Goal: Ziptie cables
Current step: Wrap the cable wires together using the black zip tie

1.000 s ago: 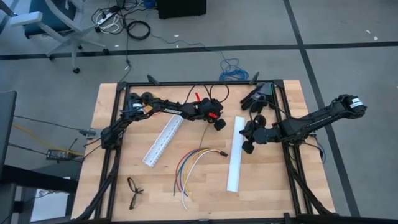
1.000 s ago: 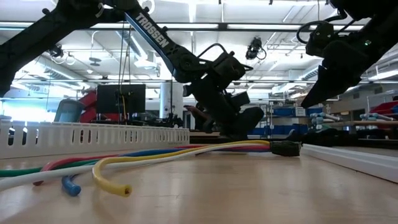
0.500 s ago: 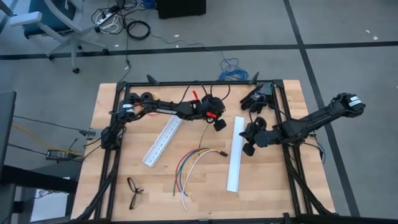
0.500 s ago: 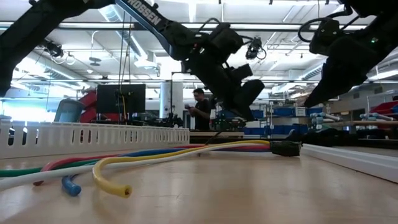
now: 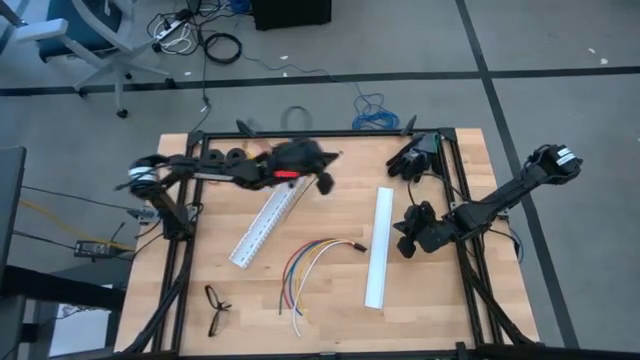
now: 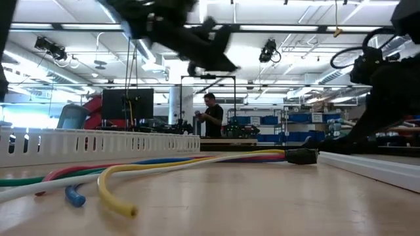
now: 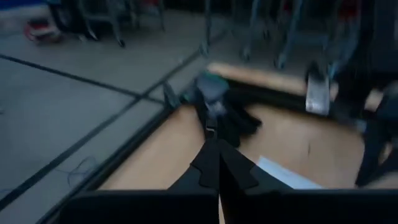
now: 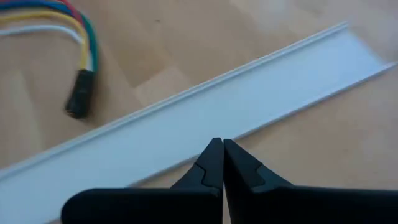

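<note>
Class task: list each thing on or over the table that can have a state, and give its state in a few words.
Left gripper: shut, empty, raised.
Right gripper: shut, empty, over the plain rail.
Cables: loose, splayed, untied.
Slotted rail: lying flat.
Glasses: folded.

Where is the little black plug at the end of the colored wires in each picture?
High view: the black plug lies mid-table, just left of the plain white rail.
Low view: it sits on the table right of center, where the wires end.
Left wrist view: not in it.
Right wrist view: at the left, beside the rail.
Shared landmark: the plain white rail, seen next to the plug in the high, low and right wrist views.
</note>
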You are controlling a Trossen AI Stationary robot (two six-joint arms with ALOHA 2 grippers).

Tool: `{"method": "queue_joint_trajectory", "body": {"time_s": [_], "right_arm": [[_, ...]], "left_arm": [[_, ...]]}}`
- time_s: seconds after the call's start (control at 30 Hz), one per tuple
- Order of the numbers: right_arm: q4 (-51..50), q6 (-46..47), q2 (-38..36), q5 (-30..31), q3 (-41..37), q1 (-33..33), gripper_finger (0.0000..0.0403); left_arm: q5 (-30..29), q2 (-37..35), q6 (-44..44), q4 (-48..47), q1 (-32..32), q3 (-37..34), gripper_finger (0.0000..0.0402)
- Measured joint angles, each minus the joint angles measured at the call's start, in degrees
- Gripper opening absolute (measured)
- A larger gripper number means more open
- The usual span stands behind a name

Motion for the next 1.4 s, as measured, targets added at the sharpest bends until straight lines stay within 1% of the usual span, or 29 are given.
{"method": "queue_joint_trajectory", "body": {"time_s": [0.07, 0.13, 0.2, 0.27, 0.33, 0.43, 0.53, 0.57, 0.63, 0.73, 0.87, 0.97, 1.03, 1.13, 1.27, 1.33, 1.4], "right_arm": [[4.7, -0.3, 0.0, 0.0, -1.5, 0.6, 0.0], [9.1, -1.6, 0.0, 0.2, -2.1, 0.6, 0.0], [13.2, -4.9, 0.0, 0.2, -2.3, 0.0, 0.0], [18.4, -9.3, 0.0, 0.2, -2.3, -1.0, 0.0], [24.3, -14.3, 0.0, 0.2, -2.3, -2.3, 0.0], [32.0, -21.5, 0.0, 0.2, -2.2, -4.5, 0.0], [37.7, -27.1, 0.0, 0.0, -2.2, -7.0, 0.0], [38.9, -28.7, 0.0, -0.3, -2.2, -7.9, 0.0], [41.0, -30.5, 0.0, -1.9, -2.2, -9.8, 0.0], [41.9, -31.0, 0.0, -4.8, -2.2, -12.4, 0.0], [42.2, -30.9, 0.0, -7.3, -2.2, -14.7, 0.0], [42.7, -31.0, 0.3, -7.5, -2.2, -15.6, 0.0], [42.8, -31.0, 0.5, -7.5, -2.3, -16.1, 0.0], [43.8, -31.0, 1.2, -7.5, -2.3, -17.3, 0.0], [46.2, -31.9, 2.7, -7.5, -2.2, -19.6, 0.0], [48.4, -33.2, 3.7, -7.6, -2.2, -20.9, 0.0002], [51.1, -34.2, 4.6, -8.9, -2.2, -22.6, 0.001]], "left_arm": [[1.7, -4.4, -2.7, 9.7, 0.0, -7.6, 0.0], [3.0, -6.6, -6.2, 21.7, -0.3, -14.3, 0.0], [3.2, -6.9, -10.4, 32.4, -0.9, -19.8, 0.0], [2.6, -5.6, -13.9, 39.8, -1.6, -23.4, 0.0], [0.3, -3.9, -16.5, 45.5, -2.7, -25.4, 0.0], [-2.5, -0.3, -18.7, 53.3, -3.8, -25.6, 0.0], [-3.3, 4.5, -22.0, 63.0, -4.5, -23.7, 0.0], [-3.5, 5.8, -24.0, 64.7, -4.5, -22.6, 0.0], [-4.8, 7.1, -28.7, 63.8, -4.5, -19.7, 0.0], [-5.1, 9.7, -31.7, 64.2, -4.4, -15.3, 0.0], [-2.8, 11.6, -29.7, 62.6, -4.5, -10.5, 0.0], [-2.7, 12.6, -28.4, 56.9, -4.8, -10.3, 0.0], [-3.3, 13.7, -26.7, 55.1, -5.1, -11.0, 0.0], [-4.4, 17.5, -25.2, 57.3, -6.0, -11.0, 0.0], [-5.7, 24.3, -26.3, 64.7, -7.0, -10.6, 0.0], [-5.7, 25.4, -29.2, 63.3, -7.1, -10.2, 0.0], [-5.2, 26.8, -29.9, 64.5, -7.1, -9.1, 0.0]]}}
